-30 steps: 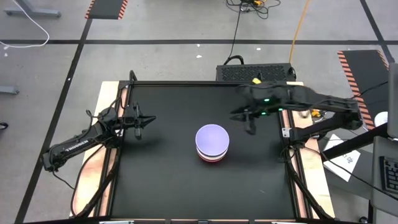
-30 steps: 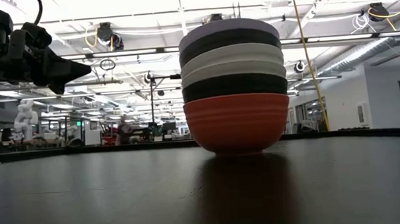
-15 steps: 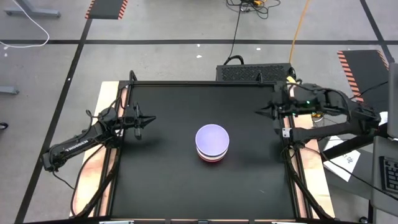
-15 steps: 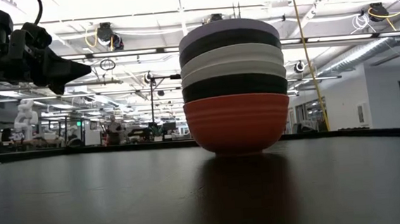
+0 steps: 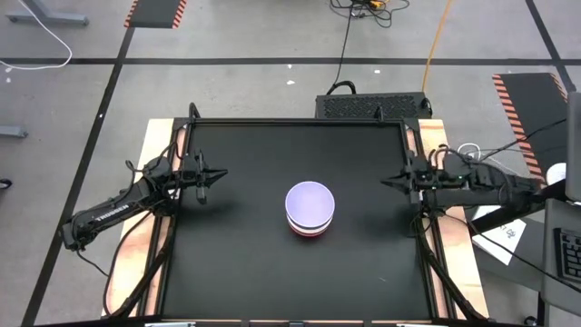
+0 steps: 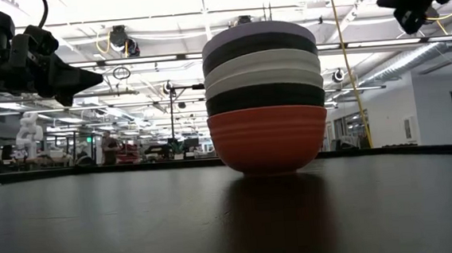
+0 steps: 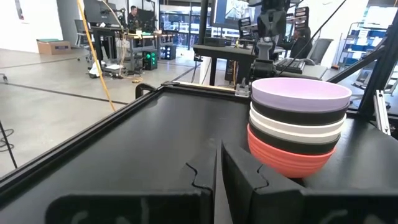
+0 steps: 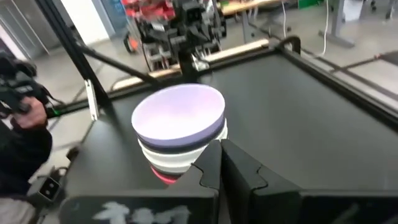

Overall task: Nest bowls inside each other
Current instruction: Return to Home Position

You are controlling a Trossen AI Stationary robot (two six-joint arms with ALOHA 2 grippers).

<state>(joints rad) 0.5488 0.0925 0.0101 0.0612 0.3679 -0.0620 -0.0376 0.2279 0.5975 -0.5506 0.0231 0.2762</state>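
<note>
The right gripper (image 5: 388, 181) has drawn back from over the far-right part of the surface (image 5: 236, 263) to its right edge, and now points inward from there. Nothing else has changed: the left gripper (image 5: 216, 174) hangs at the left edge, and the stack of bowls (image 5: 310, 209) stands at about the middle of the surface, well apart from both.

Each wrist view shows that arm's own fingers pressed together, holding nothing.

We judge the nesting done, with only the retreat to finish. The risk left is small. A six-high stack is top-heavy for its foot, so a knock to the surface or a stray sweep by an arm could tip it or unseat the top bowl.

From above we see little more than the lavender bowl (image 5: 310, 201), with a sliver of red at its near side. The low view gives the full order: red bowl (image 6: 268, 139) at the bottom, then black, white, white, black and lavender — all sitting level and snug. The right wrist view alone shows a person's dark sleeve (image 8: 22, 143) beyond the left side of the surface.
</note>
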